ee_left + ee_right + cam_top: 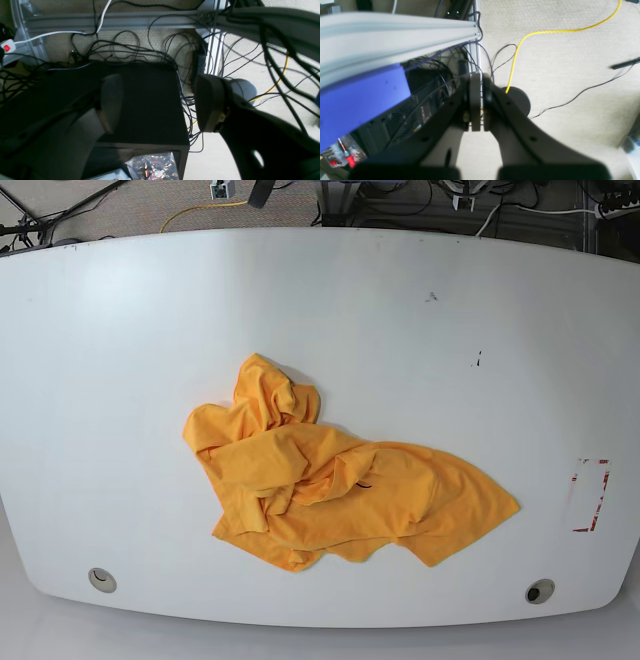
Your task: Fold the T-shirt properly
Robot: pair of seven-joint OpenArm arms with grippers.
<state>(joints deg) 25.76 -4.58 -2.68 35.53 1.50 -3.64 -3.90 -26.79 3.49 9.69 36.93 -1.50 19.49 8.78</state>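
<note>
Centrally, a crumpled orange-yellow T-shirt (335, 490) on the white table (120, 360), in the base view. Bunched and heaped toward the left and upper left of the garment, spread flatter toward the lower right, one corner reaching right of the frame's middle. Unfolded, with overlapping creases throughout. Nothing touching it; no arm anywhere in the base view. Small dark specks on the tabletop at upper right, a red-edged marking (588, 495) near the right rim, two round grommets (100, 579) near the bottom edge at left and right.

In the left wrist view, left gripper (160, 102) with jaws spread well apart and nothing between them, hanging off the table above a black box (147, 100) and a tangle of black cables (120, 50) over beige carpet. Aluminium frame rail (112, 21) across the top of the frame, a power strip with a red switch (7, 47) at the far left.

In the right wrist view, right gripper (477, 105) with pads pressed flat together, gripping nothing, pointed down at carpet. Yellow cable (520, 47) curving from upper right toward centre, a blue-purple panel (362, 92) and pale rail at left.
</note>
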